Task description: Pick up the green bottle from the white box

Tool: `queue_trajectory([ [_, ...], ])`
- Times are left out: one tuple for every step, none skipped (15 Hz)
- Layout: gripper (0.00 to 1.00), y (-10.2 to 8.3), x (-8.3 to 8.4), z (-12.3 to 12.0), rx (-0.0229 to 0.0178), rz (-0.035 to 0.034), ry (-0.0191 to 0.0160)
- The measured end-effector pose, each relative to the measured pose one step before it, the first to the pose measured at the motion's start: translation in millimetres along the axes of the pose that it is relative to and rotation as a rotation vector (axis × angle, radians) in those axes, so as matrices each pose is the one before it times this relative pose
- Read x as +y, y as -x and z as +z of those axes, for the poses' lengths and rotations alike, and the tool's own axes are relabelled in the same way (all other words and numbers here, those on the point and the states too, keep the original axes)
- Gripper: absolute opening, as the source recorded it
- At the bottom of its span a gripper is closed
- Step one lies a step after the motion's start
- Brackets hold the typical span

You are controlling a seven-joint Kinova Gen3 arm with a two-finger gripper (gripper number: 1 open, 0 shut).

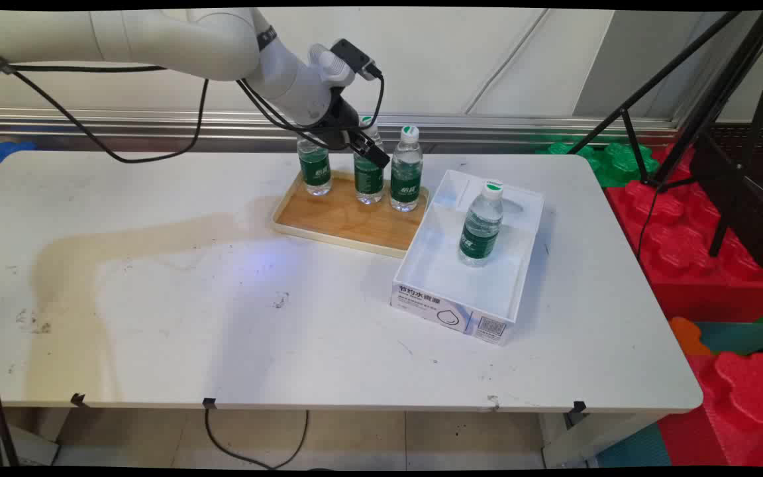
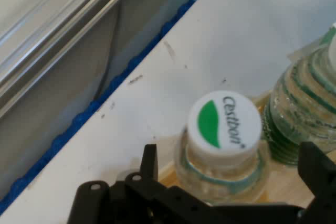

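Observation:
Three small water bottles with green labels and white caps stand on a wooden tray [image 1: 348, 222]. My gripper [image 1: 369, 149] is at the neck of the middle bottle [image 1: 368, 179]. In the hand view this bottle's cap [image 2: 224, 121] sits between my two fingers [image 2: 149, 163], and a gap shows on each side, so the gripper [image 2: 231, 169] is open around the neck. A neighbouring bottle [image 2: 310, 108] stands close at that view's right. The left bottle [image 1: 315, 169] is partly hidden by the hand. The right bottle [image 1: 406, 172] stands just beside the gripper.
A white open box [image 1: 461, 301] lies right of the tray with a fourth bottle [image 1: 482, 225] upright in it. Black tripod legs [image 1: 660, 86] and red and green toy building blocks lie beyond the table's right edge. My arm's brownish shadow falls on the table's left part.

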Motion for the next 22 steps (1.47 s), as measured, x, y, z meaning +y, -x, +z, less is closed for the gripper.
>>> queue_trajectory([
  [1.0,-0.01,-0.32,-2.44,0.00379,0.00352,-0.00261],
  [1.0,0.6,-0.63,-4.2,0.00508,0.00414,-0.00371],
  [1.0,1.05,-0.77,-3.12,0.00254,0.00237,-0.00389],
  [1.0,0.19,-0.42,-5.86,0.00669,0.00961,-0.0056],
  [1.0,0.51,-0.63,-4.19,0.0041,0.00608,-0.00463],
  [1.0,0.83,-0.74,-5.28,0.00443,0.0064,-0.00556],
  [1.0,1.15,-0.5,-8.35,0.00734,0.01059,-0.00743],
  [1.0,1.47,-0.02,-12.45,0.0111,0.01627,-0.00878],
  [1.0,0.95,0.6,-7.29,0.0067,0.01021,-0.00235],
  [1.0,1.18,1.56,-9.13,0.00826,0.01395,-0.00159],
  [1.0,1.13,1.72,-7.81,0.00608,0.01209,0.00007],
  [1.0,1.21,2.15,-7.8,0.00569,0.01257,0.00105],
  [1.0,2.57,5.06,-14.27,0.00818,0.02725,0.00533],
  [1.0,0.98,3.55,-7.26,0.00409,0.01653,0.00552],
  [1.0,1.35,6.78,-11.31,0.00681,0.02691,0.01152],
  [1.0,0.35,5.12,-6.53,0.00421,0.01586,0.00932],
  [1.0,0.11,6.18,-7.31,0.00495,0.01668,0.01163],
  [1.0,-0.28,4.61,-4.43,0.00279,0.0103,0.00837],
  [1.0,-0.58,8.0,-6.83,0.00353,0.01378,0.01466],
  [1.0,-1.25,7.2,-4.66,0.00229,0.00877,0.01298],
  [1.0,-1.87,8.25,-4.34,0.00215,0.00877,0.0141],
  [1.0,-2.4,8.2,-3.2,0.0021,0.00764,0.01322],
])
